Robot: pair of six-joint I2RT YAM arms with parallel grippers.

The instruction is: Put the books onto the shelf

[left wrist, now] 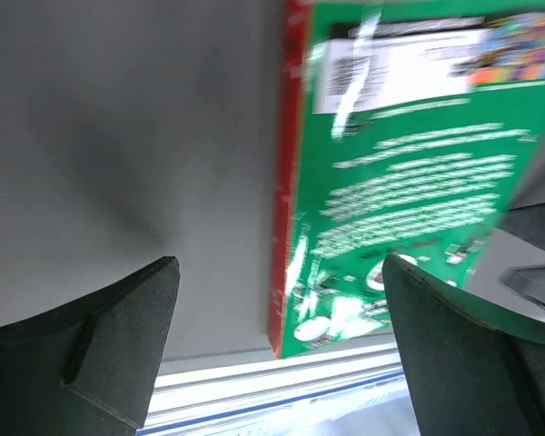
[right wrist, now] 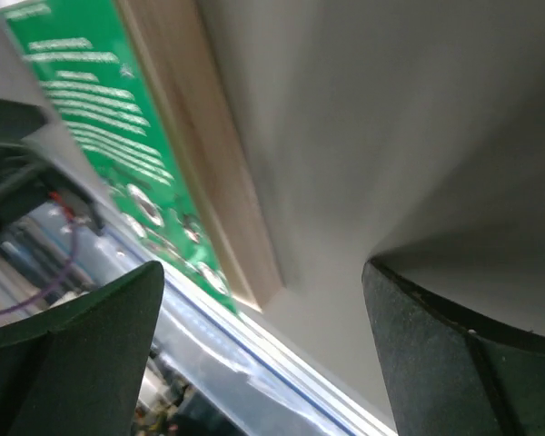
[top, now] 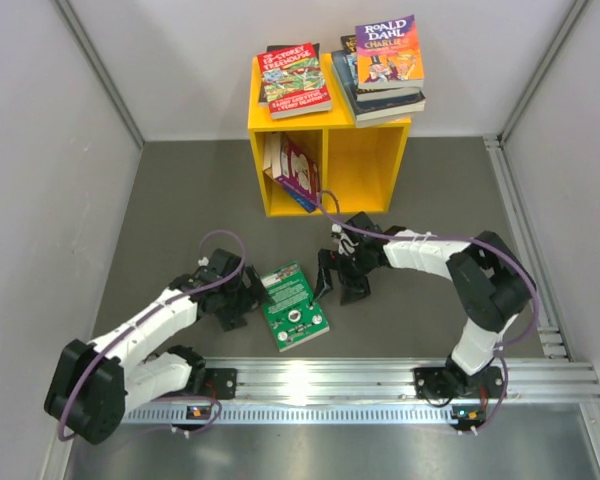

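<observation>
The left gripper (top: 236,298), jaws spread wide and holding nothing, sits just left of a thin green paperback book (top: 293,305) lying flat, back cover up, on the grey table (top: 180,200) close to the near aluminium rail (top: 380,375). The right gripper (top: 338,278), likewise wide apart and empty, is just beside the book's far right corner. At the far side, the bright yellow two-compartment box shelf (top: 365,165) has several books leaning in its left compartment and two stacks of colourful paperbacks (top: 385,65) on its flat top.

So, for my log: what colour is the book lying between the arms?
Green book with red spine; left wrist view shows it best.
</observation>
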